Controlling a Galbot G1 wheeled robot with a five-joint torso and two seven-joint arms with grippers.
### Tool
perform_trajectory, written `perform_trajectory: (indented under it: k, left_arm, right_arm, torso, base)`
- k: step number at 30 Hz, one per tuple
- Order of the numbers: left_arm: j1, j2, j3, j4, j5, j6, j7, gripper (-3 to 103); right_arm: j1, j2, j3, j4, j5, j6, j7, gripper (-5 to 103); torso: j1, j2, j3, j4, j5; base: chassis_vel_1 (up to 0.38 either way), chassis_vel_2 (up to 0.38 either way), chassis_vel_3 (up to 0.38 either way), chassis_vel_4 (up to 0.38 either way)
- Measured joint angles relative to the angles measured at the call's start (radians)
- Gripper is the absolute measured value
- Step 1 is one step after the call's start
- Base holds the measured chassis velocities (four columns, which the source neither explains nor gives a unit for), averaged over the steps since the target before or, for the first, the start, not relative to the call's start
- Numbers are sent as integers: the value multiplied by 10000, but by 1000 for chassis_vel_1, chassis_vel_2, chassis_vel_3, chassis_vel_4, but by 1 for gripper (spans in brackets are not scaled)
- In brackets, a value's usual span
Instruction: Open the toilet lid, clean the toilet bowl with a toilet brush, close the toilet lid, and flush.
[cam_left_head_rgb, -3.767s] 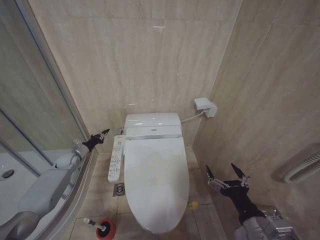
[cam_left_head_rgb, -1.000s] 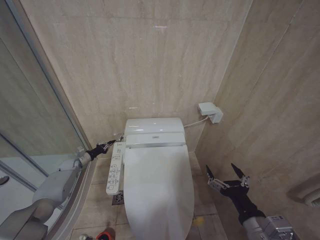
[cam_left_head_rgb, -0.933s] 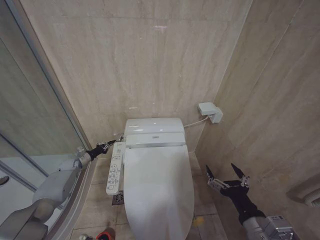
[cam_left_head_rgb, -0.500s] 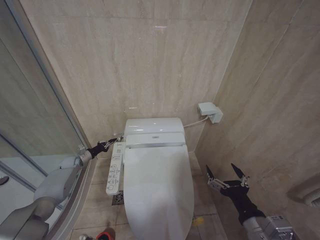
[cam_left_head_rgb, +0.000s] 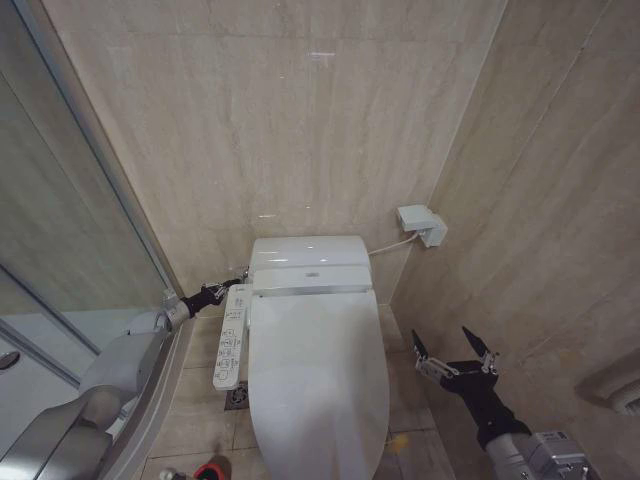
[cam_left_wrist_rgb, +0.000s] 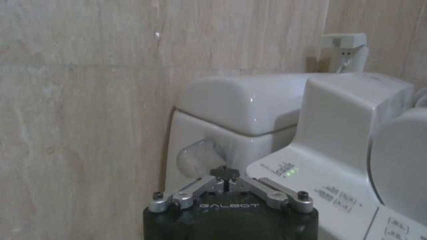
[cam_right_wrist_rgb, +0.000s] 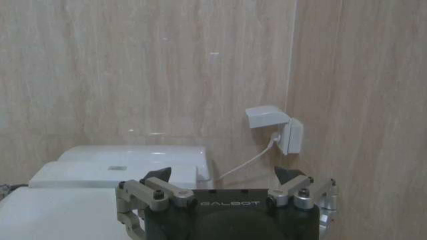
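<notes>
The toilet lid (cam_left_head_rgb: 318, 370) lies shut, so the toilet bowl is hidden under it. My left gripper (cam_left_head_rgb: 234, 284) is shut with nothing in it, just left of the toilet's rear, above the button panel (cam_left_head_rgb: 230, 335). In the left wrist view its closed tips (cam_left_wrist_rgb: 225, 173) point at a round knob (cam_left_wrist_rgb: 197, 156) on the toilet's side, with the lid's edge (cam_left_wrist_rgb: 403, 160) beside them. My right gripper (cam_left_head_rgb: 455, 350) hangs open and empty to the right of the toilet, also seen as the right gripper (cam_right_wrist_rgb: 223, 176). The toilet brush cannot be made out; a red cup (cam_left_head_rgb: 212, 469) peeks in at the bottom edge.
A glass shower wall (cam_left_head_rgb: 70, 250) closes in the left side. Tiled walls stand close behind and to the right. A white wall box (cam_left_head_rgb: 420, 223) with a cable sits right of the tank (cam_left_head_rgb: 305, 252). A floor drain (cam_left_head_rgb: 238, 396) lies left of the bowl.
I have moved closer to the toilet since the earliest frame. My left gripper has crept right to the toilet's rear left side. The right arm has not moved.
</notes>
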Motion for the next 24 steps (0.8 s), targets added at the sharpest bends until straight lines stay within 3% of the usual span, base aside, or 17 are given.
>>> perform_trajectory:
  k: [24]
  left_arm:
    - [328,525,-985,-120,245,-41,291,0]
  right_arm:
    - [0,0,0,0,0,0,0,100]
  torso:
    - [0,0,1,7,3]
  base:
    - [0,0,0,0]
